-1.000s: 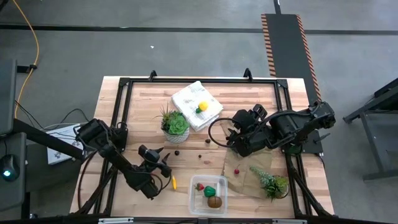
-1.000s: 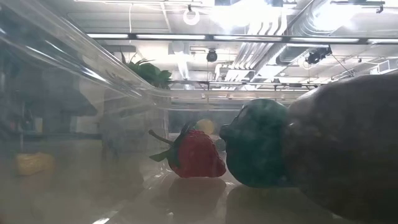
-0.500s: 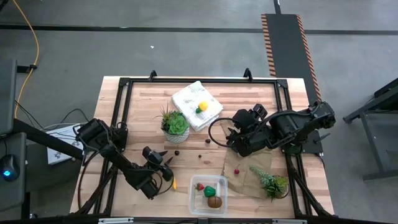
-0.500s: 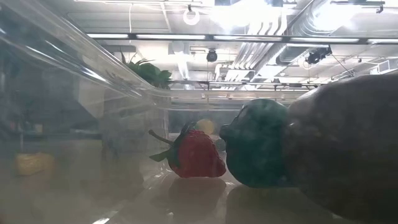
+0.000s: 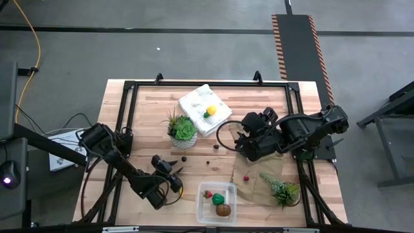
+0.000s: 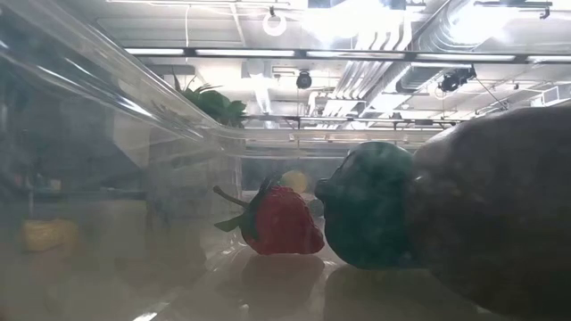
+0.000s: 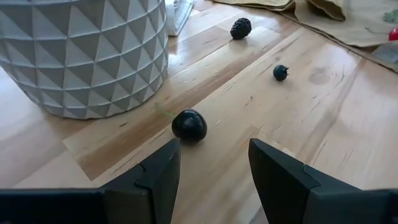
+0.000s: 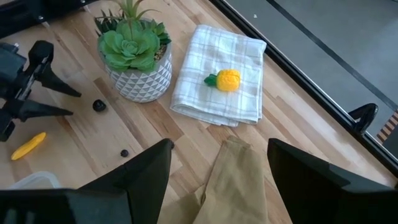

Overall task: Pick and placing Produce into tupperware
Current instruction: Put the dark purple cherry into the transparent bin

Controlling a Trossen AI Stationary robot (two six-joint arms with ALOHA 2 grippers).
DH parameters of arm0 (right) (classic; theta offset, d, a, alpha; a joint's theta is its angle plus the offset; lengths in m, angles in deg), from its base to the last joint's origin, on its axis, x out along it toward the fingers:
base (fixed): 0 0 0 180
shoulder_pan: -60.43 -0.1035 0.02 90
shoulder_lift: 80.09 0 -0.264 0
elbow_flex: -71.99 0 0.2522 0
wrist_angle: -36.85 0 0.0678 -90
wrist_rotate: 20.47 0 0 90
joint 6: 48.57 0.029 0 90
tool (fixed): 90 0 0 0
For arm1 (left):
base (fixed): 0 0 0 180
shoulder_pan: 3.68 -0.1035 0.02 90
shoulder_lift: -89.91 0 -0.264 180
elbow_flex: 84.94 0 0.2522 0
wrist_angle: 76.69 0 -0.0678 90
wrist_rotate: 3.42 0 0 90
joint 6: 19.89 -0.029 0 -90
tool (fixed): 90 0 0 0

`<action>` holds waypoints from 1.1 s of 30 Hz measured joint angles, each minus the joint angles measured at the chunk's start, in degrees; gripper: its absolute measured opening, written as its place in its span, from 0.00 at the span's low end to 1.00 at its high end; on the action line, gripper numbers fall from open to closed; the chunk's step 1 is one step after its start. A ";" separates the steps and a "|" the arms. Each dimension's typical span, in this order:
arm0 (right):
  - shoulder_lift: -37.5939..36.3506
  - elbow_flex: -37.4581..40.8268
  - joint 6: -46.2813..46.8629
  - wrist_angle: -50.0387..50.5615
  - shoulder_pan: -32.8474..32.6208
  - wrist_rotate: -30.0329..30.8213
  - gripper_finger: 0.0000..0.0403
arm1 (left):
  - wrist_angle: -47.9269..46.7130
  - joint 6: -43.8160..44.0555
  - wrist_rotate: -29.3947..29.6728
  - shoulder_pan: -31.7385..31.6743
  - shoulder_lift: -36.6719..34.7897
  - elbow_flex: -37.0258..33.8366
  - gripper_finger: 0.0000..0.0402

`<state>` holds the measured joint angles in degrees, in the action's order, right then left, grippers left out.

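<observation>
Left gripper (image 7: 211, 168) part open and empty, aimed at the glossy round dark berry (image 7: 189, 124) on bare wood just beside the faceted white pot (image 7: 81, 50). Best lowered straight, 2 fingers bracketing it, closing gently: smooth, likely to roll. Clear tupperware (image 5: 217, 200) near the front edge, holding 3 pieces, possibly strawberry, green piece, brown ball. Right gripper (image 8: 214, 155) parked over the crumpled paper bag (image 5: 259, 175), open, empty.

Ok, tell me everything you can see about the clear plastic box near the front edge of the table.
The tupperware is a small see-through plastic box, squarish with rounded corners, open on top with no lid in sight. It sits flat on the wooden table at the front edge, beside the brown paper bag. Inside lie a red strawberry, a green piece and a brown ball, close together. No claw touches it.
</observation>
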<state>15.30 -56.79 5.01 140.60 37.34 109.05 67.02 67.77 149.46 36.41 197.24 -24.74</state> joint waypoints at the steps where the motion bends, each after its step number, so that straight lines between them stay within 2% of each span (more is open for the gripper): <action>1: 0.00 0.00 0.00 0.00 0.00 -0.02 0.64 | -0.07 0.46 0.41 -0.01 -0.19 0.00 0.45; 7: 0.00 0.00 0.00 -0.04 0.00 0.02 0.64 | -2.23 1.13 0.83 -0.34 -1.53 -0.08 0.45; 12: 0.00 0.01 0.00 -0.24 0.00 0.09 0.64 | 3.71 0.90 -0.31 -1.63 -3.38 -4.42 0.45; 18: 0.00 0.02 0.42 -0.39 -0.02 0.13 0.64 | 9.75 -9.63 -0.44 -2.14 -6.61 -6.51 0.45; 25: 0.00 0.02 0.08 -0.81 0.22 0.60 0.64 | 16.11 -21.02 -5.78 -4.86 -7.06 -6.93 0.45; 33: 0.00 0.02 0.42 -1.14 0.24 0.59 0.64 | 16.89 -21.90 -7.71 -7.23 -7.04 -8.36 0.45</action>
<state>15.30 -56.77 5.43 139.47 37.58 109.64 83.91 45.87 141.74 29.18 190.20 -33.10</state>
